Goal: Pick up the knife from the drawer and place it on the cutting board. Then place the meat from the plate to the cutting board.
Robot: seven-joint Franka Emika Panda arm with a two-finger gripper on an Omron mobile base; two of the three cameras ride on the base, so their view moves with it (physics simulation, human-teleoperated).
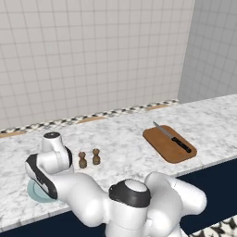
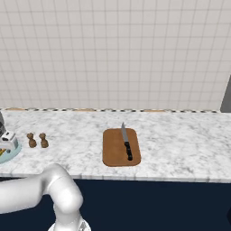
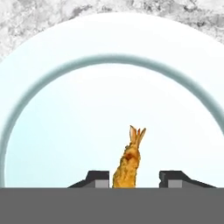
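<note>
The knife (image 1: 172,137) (image 2: 126,143) lies on the brown cutting board (image 1: 162,148) (image 2: 113,153), black handle toward the counter's front. At the counter's left end sits the pale blue plate (image 1: 33,192) (image 2: 12,151) (image 3: 52,131). On it lies the small orange-brown meat (image 3: 129,164). My gripper (image 3: 133,179) is down over the plate, one fingertip on each side of the meat. A narrow gap shows on both sides, so it is open. The drawer is out of view.
Two small brown shakers (image 1: 82,160) (image 1: 96,156) stand on the marble counter (image 1: 120,139) between plate and board. A tiled wall runs behind, and a side wall closes the right end. Navy cabinet fronts (image 2: 158,203) run below the counter edge.
</note>
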